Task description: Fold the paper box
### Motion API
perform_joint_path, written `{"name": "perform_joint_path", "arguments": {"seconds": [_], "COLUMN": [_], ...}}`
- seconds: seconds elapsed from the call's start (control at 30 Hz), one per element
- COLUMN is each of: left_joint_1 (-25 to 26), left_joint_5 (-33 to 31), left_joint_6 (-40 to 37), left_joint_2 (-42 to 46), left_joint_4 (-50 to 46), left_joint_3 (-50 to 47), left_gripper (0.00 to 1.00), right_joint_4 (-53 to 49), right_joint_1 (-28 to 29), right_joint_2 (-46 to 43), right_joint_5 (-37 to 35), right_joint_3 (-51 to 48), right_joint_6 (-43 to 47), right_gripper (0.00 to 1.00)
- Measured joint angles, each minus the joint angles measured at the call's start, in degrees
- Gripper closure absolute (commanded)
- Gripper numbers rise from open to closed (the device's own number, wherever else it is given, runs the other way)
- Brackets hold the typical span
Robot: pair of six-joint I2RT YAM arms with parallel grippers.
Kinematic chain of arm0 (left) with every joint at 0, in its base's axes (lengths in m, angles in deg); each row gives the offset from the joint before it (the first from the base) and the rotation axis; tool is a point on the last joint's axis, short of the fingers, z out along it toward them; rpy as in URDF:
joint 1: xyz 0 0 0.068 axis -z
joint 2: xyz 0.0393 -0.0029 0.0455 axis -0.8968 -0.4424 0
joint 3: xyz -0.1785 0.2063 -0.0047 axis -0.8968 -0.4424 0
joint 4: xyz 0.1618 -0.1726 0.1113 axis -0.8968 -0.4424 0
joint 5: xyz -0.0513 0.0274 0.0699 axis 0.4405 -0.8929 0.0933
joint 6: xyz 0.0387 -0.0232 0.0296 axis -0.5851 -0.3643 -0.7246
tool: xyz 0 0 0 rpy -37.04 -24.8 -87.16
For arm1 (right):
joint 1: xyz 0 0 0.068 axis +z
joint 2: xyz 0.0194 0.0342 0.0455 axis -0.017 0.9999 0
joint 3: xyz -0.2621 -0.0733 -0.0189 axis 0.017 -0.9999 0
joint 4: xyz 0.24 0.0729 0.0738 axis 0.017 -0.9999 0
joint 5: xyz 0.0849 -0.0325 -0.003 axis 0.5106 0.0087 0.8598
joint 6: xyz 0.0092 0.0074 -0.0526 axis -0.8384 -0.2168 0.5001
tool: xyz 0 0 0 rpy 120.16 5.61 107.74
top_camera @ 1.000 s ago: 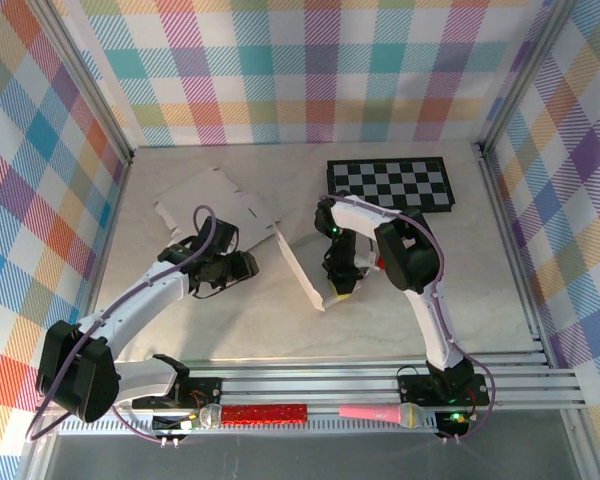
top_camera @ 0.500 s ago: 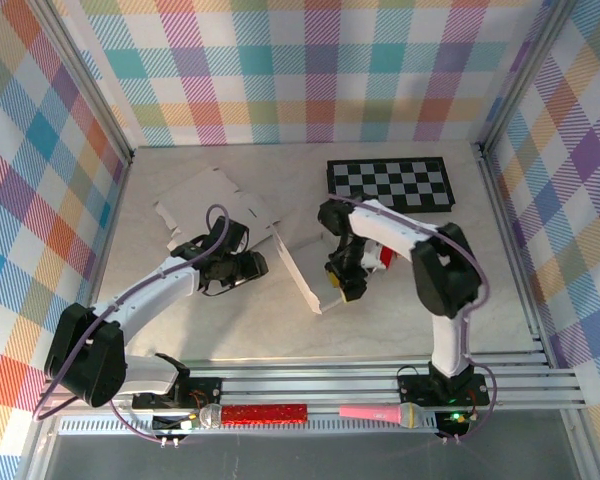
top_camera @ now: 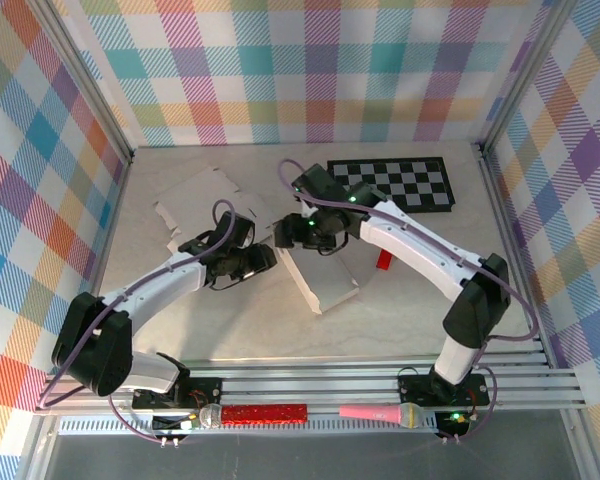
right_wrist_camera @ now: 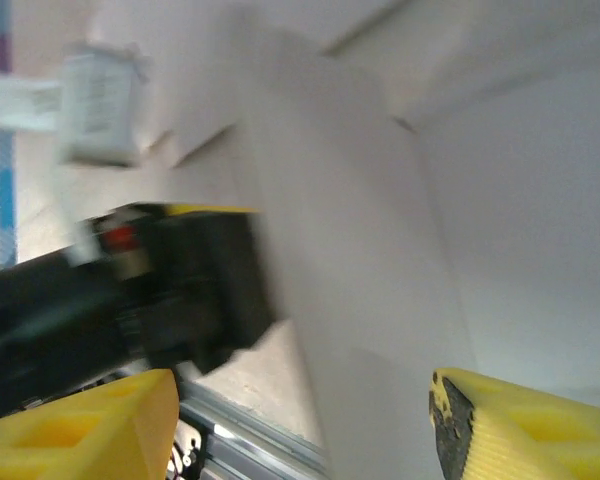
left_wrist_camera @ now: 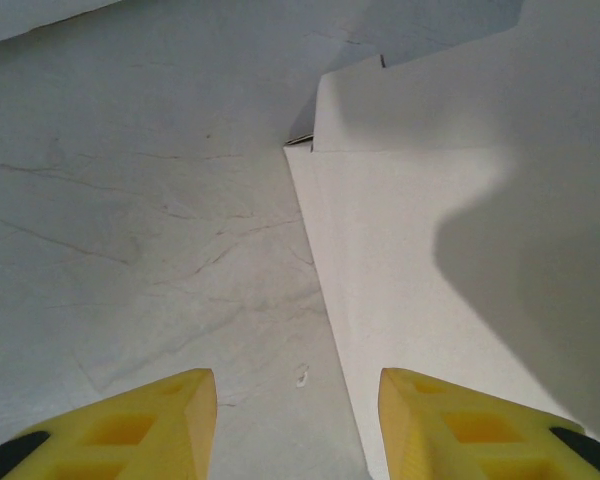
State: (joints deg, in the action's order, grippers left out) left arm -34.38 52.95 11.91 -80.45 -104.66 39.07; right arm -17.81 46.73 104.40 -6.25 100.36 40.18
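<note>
Paper box lies mid-table between the arms, still mostly flat; one panel looks tilted up along a crease, so most folds seem left to do. Left gripper is part-open and empty by that crease. Right gripper has its jaws wide, clamping nothing.

I have the left arm stretched forward and rightward, the left gripper low with its yellow fingers parted. My right arm reaches forward, then bends left; the right gripper faces the left one, fingers spread wide.
</note>
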Motion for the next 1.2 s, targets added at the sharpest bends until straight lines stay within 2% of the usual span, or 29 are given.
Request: {"name": "perform_joint_path", "arguments": {"seconds": [0.13,0.33,0.4,0.47,0.5,0.63,0.8,1.03,1.07,1.2], "left_joint_1": [0.15,0.15,0.15,0.15,0.17,0.2,0.2,0.2,0.2,0.13], "left_joint_5": [0.37,0.17,-0.28,-1.38,-2.29,-6.86,-11.1,-12.7,-12.66,-10.86], "left_joint_6": [0.74,0.83,0.79,0.55,0.37,-1.03,-3.32,-5.84,-6.16,-8.28], "left_joint_2": [-0.9,-0.96,-0.96,-0.55,0.11,6.38,15.3,21.62,22.1,23.45], "left_joint_4": [1.2,1.01,0.46,-0.7,-1.77,-7.37,-13.03,-20.22,-20.9,-23.43], "left_joint_3": [0.57,0.85,1.09,1.31,1.33,1.95,3.8,3.96,3.96,3.96], "left_gripper": [0.54,0.54,0.53,0.51,0.5,0.49,0.49,0.48,0.48,0.47], "right_joint_4": [-1.81,-5.55,-5.53,-5.49,-5.42,-5.35,-11.52,-28.87,-30.38,-33.07], "right_joint_1": [0.52,0.48,0.48,0.48,0.48,0.48,0.7,0.7,0.7,-0.11], "right_joint_2": [2.86,8.94,10.08,11.06,11.61,12.28,12.85,22.43,23.93,28.24], "right_joint_5": [0.52,0.7,0.9,0.87,0.46,-4.2,-12.87,-20.06,-20.39,-20.61], "right_joint_3": [2.97,5.27,5.29,6.01,6.82,9.49,14.67,34.99,36.65,37.55], "right_joint_6": [4.92,6.51,5.77,4.44,3.06,-7.32,-27.61,-55.65,-58.01,-64.5], "right_gripper": [0.46,0.62,0.74,0.94,1.0,1.0,1.0,1.0,0.96,0.71]}}
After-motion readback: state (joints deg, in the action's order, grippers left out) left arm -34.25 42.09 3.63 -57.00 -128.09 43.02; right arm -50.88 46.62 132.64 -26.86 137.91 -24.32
